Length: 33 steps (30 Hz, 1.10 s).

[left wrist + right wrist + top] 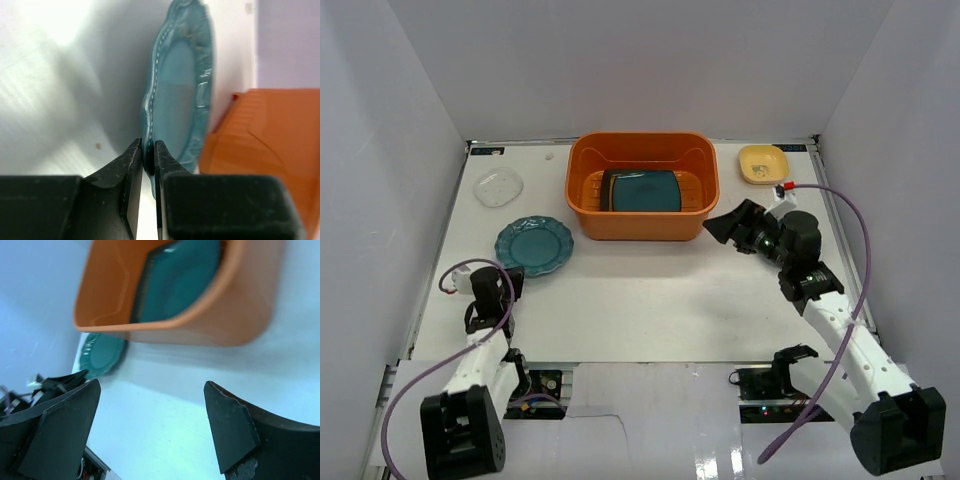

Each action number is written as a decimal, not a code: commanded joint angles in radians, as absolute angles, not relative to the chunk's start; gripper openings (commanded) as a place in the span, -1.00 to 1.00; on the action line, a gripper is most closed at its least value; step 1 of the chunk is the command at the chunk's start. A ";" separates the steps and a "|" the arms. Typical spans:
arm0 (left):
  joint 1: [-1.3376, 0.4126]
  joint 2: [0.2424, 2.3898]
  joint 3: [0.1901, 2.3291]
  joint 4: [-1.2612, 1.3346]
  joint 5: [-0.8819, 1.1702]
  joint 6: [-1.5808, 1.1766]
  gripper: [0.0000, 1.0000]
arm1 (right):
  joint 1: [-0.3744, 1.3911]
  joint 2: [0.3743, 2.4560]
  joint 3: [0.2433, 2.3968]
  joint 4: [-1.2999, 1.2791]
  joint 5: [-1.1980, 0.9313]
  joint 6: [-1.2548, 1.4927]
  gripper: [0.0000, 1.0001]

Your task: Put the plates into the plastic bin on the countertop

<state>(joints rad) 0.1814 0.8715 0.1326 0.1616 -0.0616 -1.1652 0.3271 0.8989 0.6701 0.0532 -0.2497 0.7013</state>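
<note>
A white worktop (650,310) enclosed by white walls is seen from above, with the orange plastic bin (642,226) set towards its far side and a squarish teal plate (645,190) lying inside it. A round scalloped teal plate (533,245) is seen just left of the bin's near corner, a small yellow plate (763,163) to the bin's right near the far edge, and a clear glass dish (498,187) at far left. The left jaws are placed at the round plate's near rim; the right jaws are held spread beside the bin's right end. In the left wrist view, the left jaws are clamped on the rim of the round plate (177,85), with the bin (270,145) beyond. In the right wrist view, the right jaws are parted with nothing between them, above bare worktop, and the bin (215,325), the squarish plate (180,285) and the round plate (100,352) are visible
</note>
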 commanded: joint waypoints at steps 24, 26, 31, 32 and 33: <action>-0.101 0.445 0.601 -0.192 -0.178 -0.818 -1.00 | -0.403 0.919 0.427 -0.075 -0.101 0.795 0.87; -0.107 0.433 0.610 -0.209 -0.166 -0.824 -1.00 | -0.399 0.916 0.408 -0.040 -0.187 0.789 0.91; -0.110 0.426 0.699 -0.284 -0.121 -0.833 -1.00 | -0.128 0.838 0.474 -0.077 -0.268 0.718 0.87; -0.110 0.422 0.722 -0.299 -0.126 -0.827 -1.00 | -0.091 0.824 0.486 -0.071 -0.294 0.716 0.86; -0.110 0.420 0.776 -0.334 -0.135 -0.806 -1.00 | -0.007 0.775 0.515 -0.080 -0.326 0.727 0.86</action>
<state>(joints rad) -0.1070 0.4572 0.6079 -0.4026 -0.1459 -0.8043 -0.1516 0.8593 0.4229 -0.0872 -0.2241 0.7536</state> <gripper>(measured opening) 0.218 0.932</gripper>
